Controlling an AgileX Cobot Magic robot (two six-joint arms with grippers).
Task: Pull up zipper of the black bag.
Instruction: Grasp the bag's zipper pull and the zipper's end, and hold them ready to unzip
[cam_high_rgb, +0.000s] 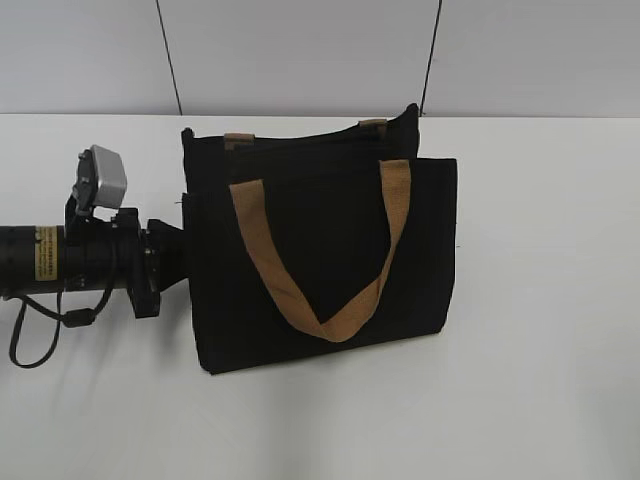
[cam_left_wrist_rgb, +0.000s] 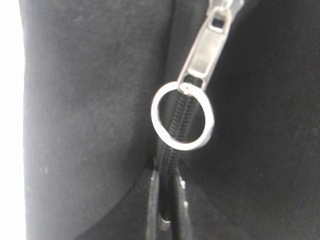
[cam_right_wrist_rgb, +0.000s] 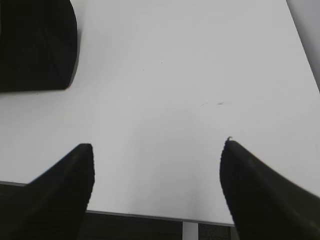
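**Zipper pull right up in the left wrist cam**

Closest thing by far is the silver pull tab (cam_left_wrist_rgb: 207, 47), filling the top of the left wrist view with a split ring (cam_left_wrist_rgb: 182, 116) hanging off its lower end. Behind the ring runs the zipper (cam_left_wrist_rgb: 172, 150), black teeth going down between two panels of the black bag (cam_left_wrist_rgb: 90, 125). The left gripper is closed.

From the exterior view, the black bag (cam_high_rgb: 320, 260) lies on the white table (cam_high_rgb: 540, 300), tan handle (cam_high_rgb: 320, 255) draped in a V across its front. The left arm (cam_high_rgb: 90, 258) comes in level from the bag's left side, its tip right at the bag's left edge.

Right gripper (cam_right_wrist_rgb: 155, 185) is well off to the bag's right, hovering over bare table with both fingertips (cam_right_wrist_rgb: 65, 195) spread wide apart and nothing between them. Only a corner of the bag (cam_right_wrist_rgb: 35, 45) shows at upper left.
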